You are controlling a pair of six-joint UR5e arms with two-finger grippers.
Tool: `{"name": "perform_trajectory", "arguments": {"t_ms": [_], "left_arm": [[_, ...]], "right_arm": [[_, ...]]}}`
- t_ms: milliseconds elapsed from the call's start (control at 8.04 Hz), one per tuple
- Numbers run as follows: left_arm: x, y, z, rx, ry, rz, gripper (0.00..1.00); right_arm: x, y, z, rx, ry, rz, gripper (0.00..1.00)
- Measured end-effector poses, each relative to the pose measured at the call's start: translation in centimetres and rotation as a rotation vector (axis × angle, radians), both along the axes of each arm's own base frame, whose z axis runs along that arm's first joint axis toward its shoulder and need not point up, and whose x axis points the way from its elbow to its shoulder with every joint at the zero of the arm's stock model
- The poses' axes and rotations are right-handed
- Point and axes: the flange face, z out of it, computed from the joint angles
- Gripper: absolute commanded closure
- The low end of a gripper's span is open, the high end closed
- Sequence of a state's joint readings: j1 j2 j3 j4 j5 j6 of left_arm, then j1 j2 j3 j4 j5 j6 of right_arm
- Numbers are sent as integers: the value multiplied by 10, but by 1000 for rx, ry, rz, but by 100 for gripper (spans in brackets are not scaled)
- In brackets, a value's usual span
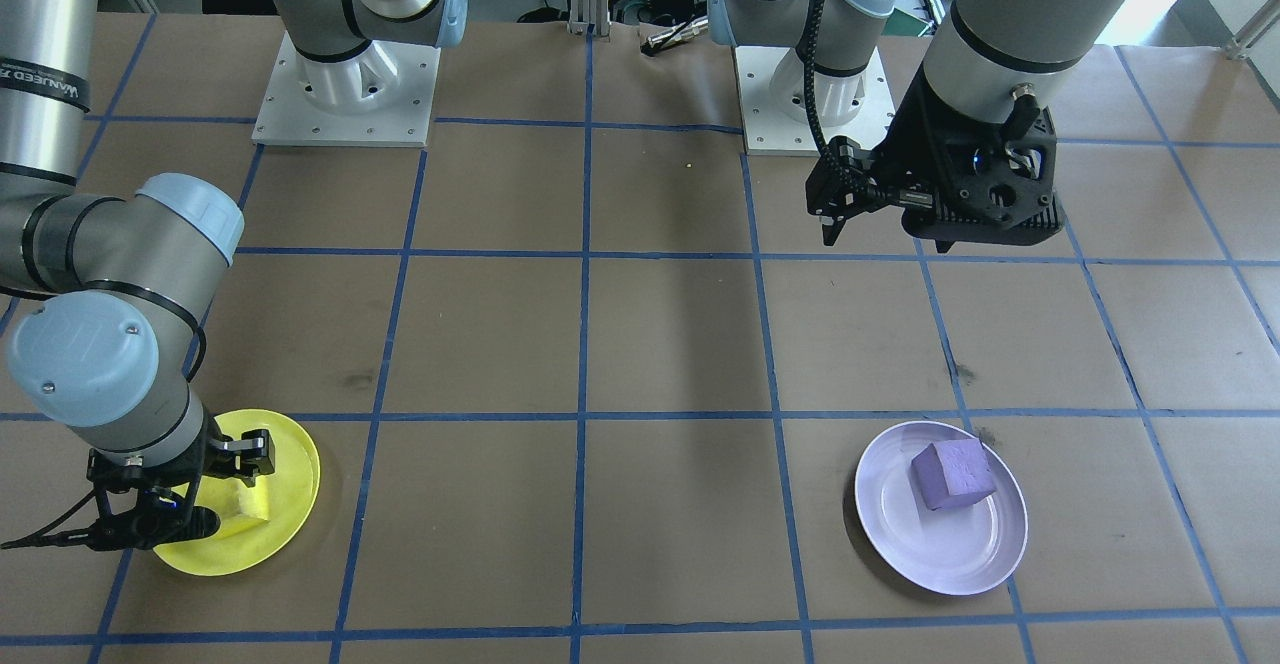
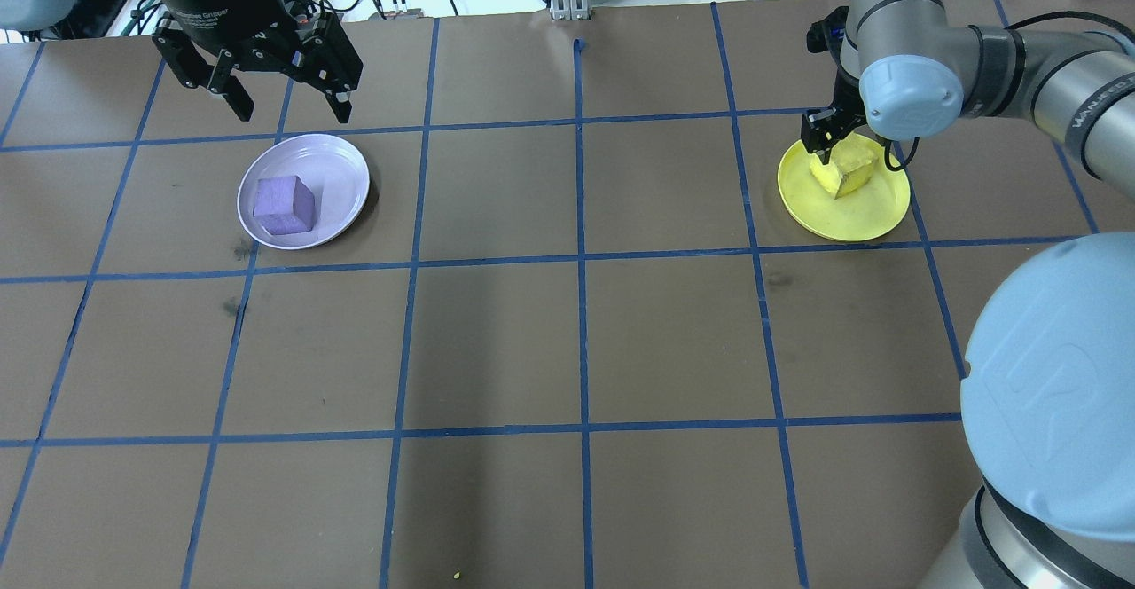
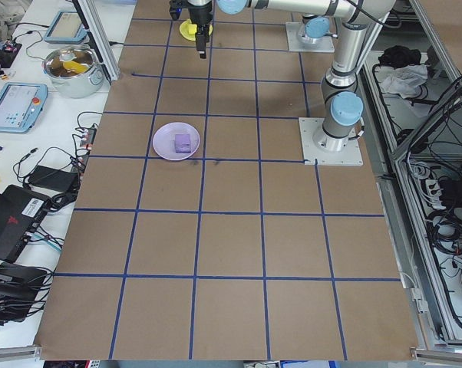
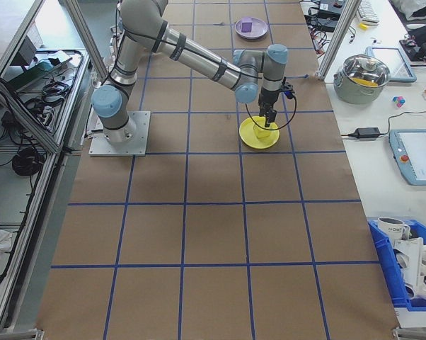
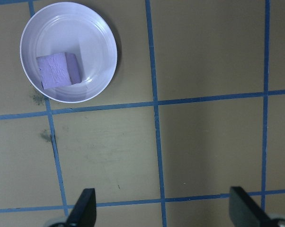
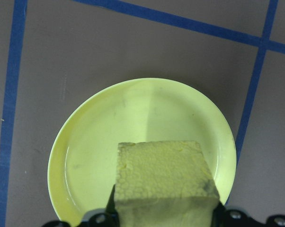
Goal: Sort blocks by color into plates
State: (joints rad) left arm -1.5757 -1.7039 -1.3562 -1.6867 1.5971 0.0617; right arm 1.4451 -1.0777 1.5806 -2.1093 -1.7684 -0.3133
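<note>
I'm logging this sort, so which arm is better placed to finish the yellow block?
The right: its gripper is letting go of the yellow block over the yellow plate; the left gripper hangs open and empty.

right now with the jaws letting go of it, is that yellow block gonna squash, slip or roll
The yellow block has a rough, cracked, foam-like face, so it probably gives a little and grips well rather than slipping. It looks light for its size. Flat faces suggest it will sit still on the yellow plate, not roll.

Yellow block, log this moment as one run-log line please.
yellow block: over yellow plate, right hand letting go | purple block: in lavender plate | left hand: open, empty
</note>
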Motion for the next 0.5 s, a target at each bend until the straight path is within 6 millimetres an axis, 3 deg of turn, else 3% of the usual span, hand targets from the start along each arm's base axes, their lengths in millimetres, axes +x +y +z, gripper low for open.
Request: {"name": "perform_trajectory", "arguments": {"t_ms": [249, 497], "left_arm": [[0, 1, 2, -7, 0, 1, 0], [0, 2, 4, -11, -2, -2, 0]], "right_arm": [[0, 2, 11, -13, 3, -6, 0], [5, 15, 52, -49, -3, -15, 0]]}}
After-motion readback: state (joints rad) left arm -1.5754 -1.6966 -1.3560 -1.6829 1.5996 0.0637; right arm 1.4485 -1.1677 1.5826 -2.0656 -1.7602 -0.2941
